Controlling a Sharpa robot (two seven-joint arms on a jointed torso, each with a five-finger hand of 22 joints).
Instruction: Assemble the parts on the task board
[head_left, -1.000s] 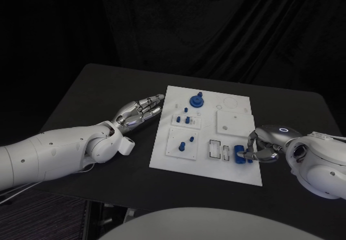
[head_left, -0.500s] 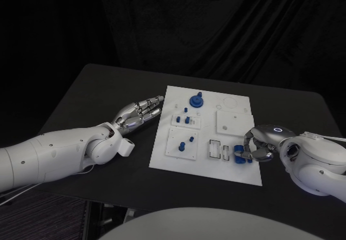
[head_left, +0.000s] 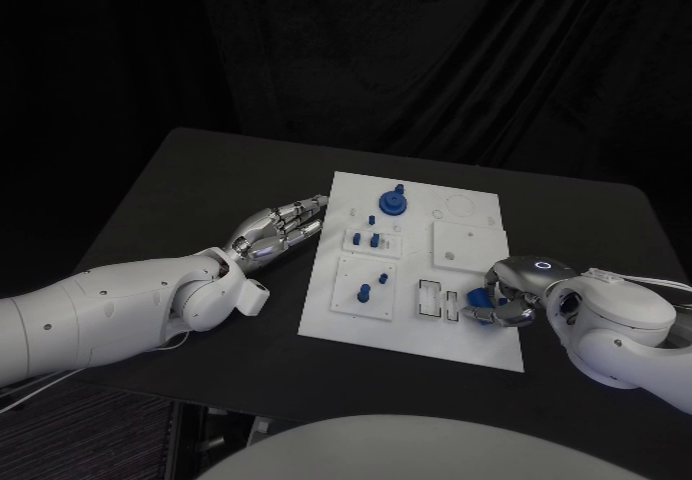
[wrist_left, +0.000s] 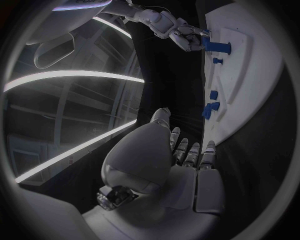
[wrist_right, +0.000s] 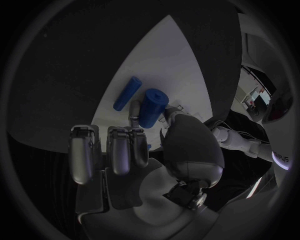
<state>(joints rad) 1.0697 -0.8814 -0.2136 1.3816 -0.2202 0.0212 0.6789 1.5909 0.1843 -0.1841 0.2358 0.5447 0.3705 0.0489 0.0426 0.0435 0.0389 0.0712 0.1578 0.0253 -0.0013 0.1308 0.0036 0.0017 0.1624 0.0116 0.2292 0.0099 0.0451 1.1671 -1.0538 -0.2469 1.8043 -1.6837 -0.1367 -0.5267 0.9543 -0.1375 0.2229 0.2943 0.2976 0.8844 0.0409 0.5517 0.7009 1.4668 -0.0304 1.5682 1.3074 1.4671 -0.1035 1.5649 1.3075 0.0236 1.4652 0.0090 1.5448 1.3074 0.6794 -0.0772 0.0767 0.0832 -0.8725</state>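
Task board (head_left: 469, 240) mid-table (head_left: 188, 190), left robot hand (head_left: 277, 228) beside its left edge, parts (head_left: 394, 202) on it.

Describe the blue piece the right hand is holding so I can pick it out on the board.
Start at the white task board and go to its near right corner, where the silver right hand sits. The thick blue cylinder is pinched in its fingers. It is stubbier than the slim blue rod lying flat beside it.

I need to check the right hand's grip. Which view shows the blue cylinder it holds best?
The right wrist view: the blue cylinder sits close up, pinched by the right hand over the task board. The left wrist view shows it small and far off. In the head view the hand mostly hides it.
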